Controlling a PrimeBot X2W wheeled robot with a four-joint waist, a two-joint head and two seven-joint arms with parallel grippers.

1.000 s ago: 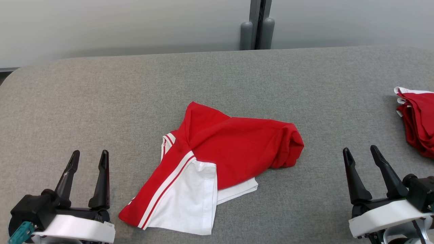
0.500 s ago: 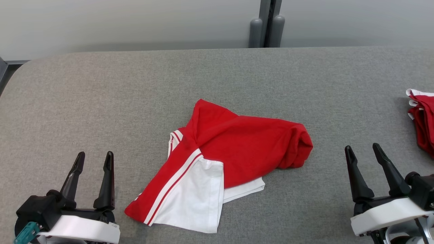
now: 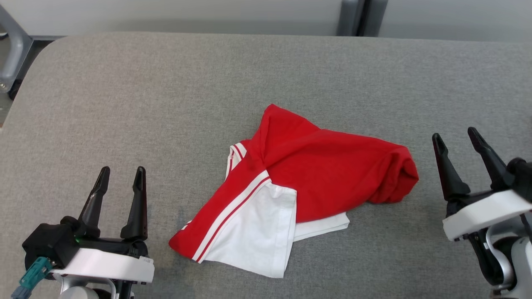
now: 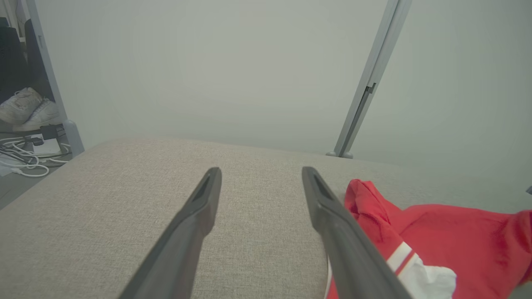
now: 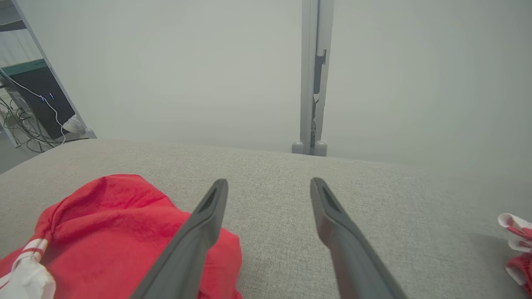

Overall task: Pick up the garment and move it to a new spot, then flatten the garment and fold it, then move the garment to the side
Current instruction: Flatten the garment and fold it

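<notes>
Head view puts the red and white garment in a crumpled heap near the middle of the grey padded table, lying between the two arms. The left gripper hovers over bare table to the garment's left, well apart from it, with its fingers spread and nothing between them. The right gripper sits near the bunched red end, also spread wide and empty.

The step in hand looks to be the first one, picking the garment up, and no grasp has begun. The cloth is doubled over itself: a white panel edged with stripes lies on the near side, and the red body is rolled into a thick lump at the right. A good pick probably takes that lump with the right gripper, since it is close and stands up from the table, so the fingers can close around a real fold instead of scraping flat cloth. The fingers should come down steeply and straddle the roll before closing. A shallow pinch on one layer may slip or drag the heap. The left gripper could take the striped corner nearest it, which would help spread the garment later.
</notes>
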